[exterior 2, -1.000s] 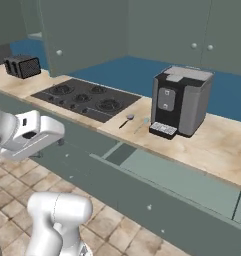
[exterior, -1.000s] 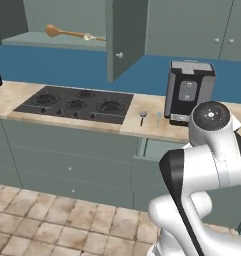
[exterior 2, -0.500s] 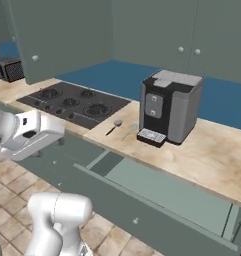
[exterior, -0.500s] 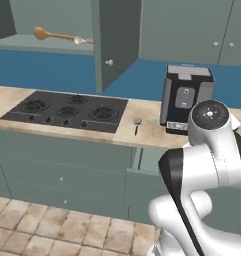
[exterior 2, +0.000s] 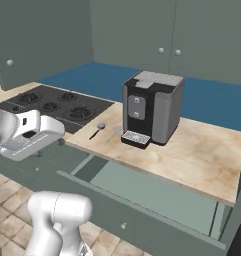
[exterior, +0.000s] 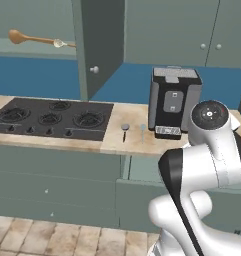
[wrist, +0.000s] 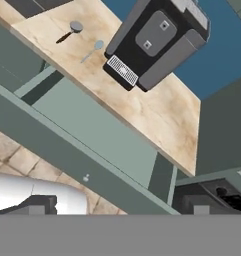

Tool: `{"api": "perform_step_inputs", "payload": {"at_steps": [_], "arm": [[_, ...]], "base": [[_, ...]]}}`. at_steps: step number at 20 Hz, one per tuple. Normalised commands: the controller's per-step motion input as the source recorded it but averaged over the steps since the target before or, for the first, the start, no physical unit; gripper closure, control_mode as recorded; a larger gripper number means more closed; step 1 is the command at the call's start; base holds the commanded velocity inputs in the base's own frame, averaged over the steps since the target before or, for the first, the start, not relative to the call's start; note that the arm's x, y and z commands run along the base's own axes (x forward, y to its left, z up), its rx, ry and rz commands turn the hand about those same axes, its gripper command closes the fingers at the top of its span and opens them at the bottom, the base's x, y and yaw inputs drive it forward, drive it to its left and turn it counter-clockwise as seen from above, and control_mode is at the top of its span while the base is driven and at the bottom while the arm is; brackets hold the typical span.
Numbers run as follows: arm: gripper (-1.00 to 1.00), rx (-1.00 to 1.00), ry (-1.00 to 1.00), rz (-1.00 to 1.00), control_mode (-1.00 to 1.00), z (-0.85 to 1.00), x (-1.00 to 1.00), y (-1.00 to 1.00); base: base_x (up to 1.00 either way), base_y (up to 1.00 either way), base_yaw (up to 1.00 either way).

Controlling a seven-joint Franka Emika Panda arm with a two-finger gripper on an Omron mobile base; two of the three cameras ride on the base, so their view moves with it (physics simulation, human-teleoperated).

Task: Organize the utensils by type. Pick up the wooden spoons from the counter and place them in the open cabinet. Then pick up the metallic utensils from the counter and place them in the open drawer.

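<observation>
In the left base view, the wooden spoons (exterior: pixel 36 39) lie on the cabinet (exterior: pixel 99 42) shelf at 10 o'clock, end to end, the big one's bowl to the left; the cabinet door stands open just right of them. The hob (exterior: pixel 52 118) fills the left part of the surface (exterior: pixel 127 142), with bare stone running to its front edge. The two metal utensils (exterior: pixel 133 131) lie side by side near that front edge, between the hob and the coffee machine (exterior: pixel 173 101), apart from both, handles toward the robot. Open stone stretches right of the machine in the right base view.

Below the edge, the drawer (exterior 2: pixel 157 192) is pulled out, its flat floor bare, its front wall nearest the robot; it spans from under the utensils to well past the machine. The gripper's fingertips (wrist: pixel 219 192) show dark at the lower left and lower right in the hand view; the gripper is spread wide and holds nothing. Tiled floor lies at 7 o'clock.

Against the earlier frames, the base has driven right: hob and cabinet have slid leftward across the views, and the toaster has nearly left the right base view.
</observation>
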Motion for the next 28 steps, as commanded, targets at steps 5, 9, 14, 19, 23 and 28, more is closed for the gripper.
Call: {"api": "perform_step_inputs", "payload": {"at_steps": [5,9,14,19,23,28], "arm": [[-1.0,0.0,0.0,0.0,1.0,0.0,0.0,0.0],[-1.0,0.0,0.0,0.0,1.0,0.0,0.0,0.0],[-1.0,0.0,0.0,0.0,1.0,0.0,0.0,0.0],[-1.0,0.0,0.0,0.0,1.0,0.0,0.0,0.0],[-1.0,0.0,0.0,0.0,1.0,0.0,0.0,0.0],[-1.0,0.0,0.0,0.0,1.0,0.0,0.0,0.0]], "base": [[0.16,-0.04,-0.06],[0.3,-0.01,-0.01],[0.39,0.0,-0.02],[0.19,0.0,-0.02],[0.06,0.0,0.0],[0.03,0.0,0.0]]}}
